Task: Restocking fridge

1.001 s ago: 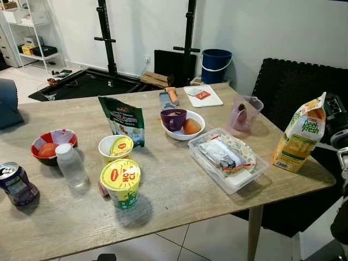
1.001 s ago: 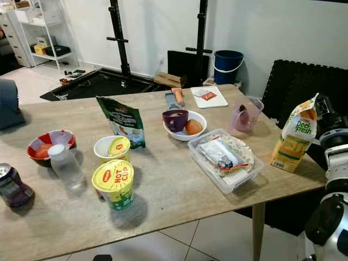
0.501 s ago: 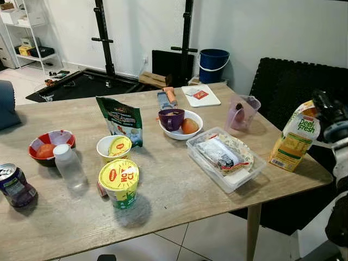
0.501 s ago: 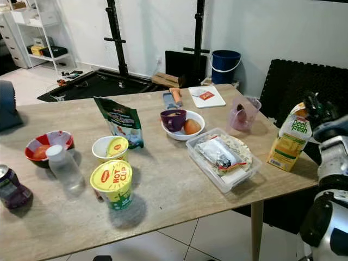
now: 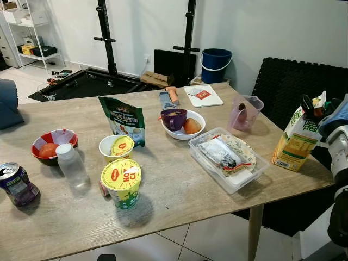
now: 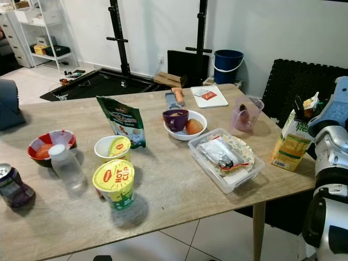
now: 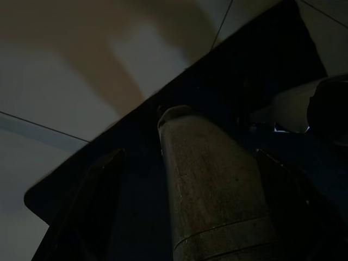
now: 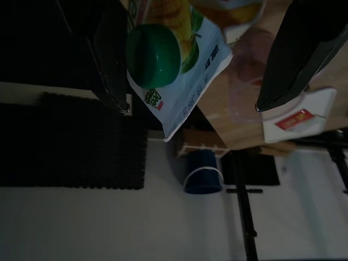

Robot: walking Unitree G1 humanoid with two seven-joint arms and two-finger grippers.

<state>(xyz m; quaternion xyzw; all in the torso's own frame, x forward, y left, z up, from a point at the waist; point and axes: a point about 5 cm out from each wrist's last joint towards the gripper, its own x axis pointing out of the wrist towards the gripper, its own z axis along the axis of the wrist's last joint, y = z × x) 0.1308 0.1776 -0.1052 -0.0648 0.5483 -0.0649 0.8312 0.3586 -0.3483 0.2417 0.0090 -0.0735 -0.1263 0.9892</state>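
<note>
A yellow and green juice carton [image 5: 298, 142] stands upright at the right end of the wooden table [image 5: 179, 201]. My right gripper [image 5: 314, 105] is at the carton's top, open, one black finger on each side of it. In the right wrist view the carton's green cap [image 8: 153, 54] sits between the fingers [image 8: 109, 60], close to one of them. My left arm hangs idle under the table; its wrist view is dark, and the left gripper [image 7: 196, 217] seems open with nothing in it.
Left of the carton lie a clear container [image 5: 227, 157] of wrapped food and a pink jug [image 5: 244, 113]. Further left are a white bowl [image 5: 182, 120], green pouch [image 5: 123, 119], noodle cup [image 5: 121, 182], bottle [image 5: 70, 165], red bowl [image 5: 53, 145] and can [image 5: 18, 184]. A black foam mat [image 5: 288, 81] is behind.
My right gripper has come in from the right and now straddles the carton's top. The carton has stayed upright in place. The camera has swayed slightly.
</note>
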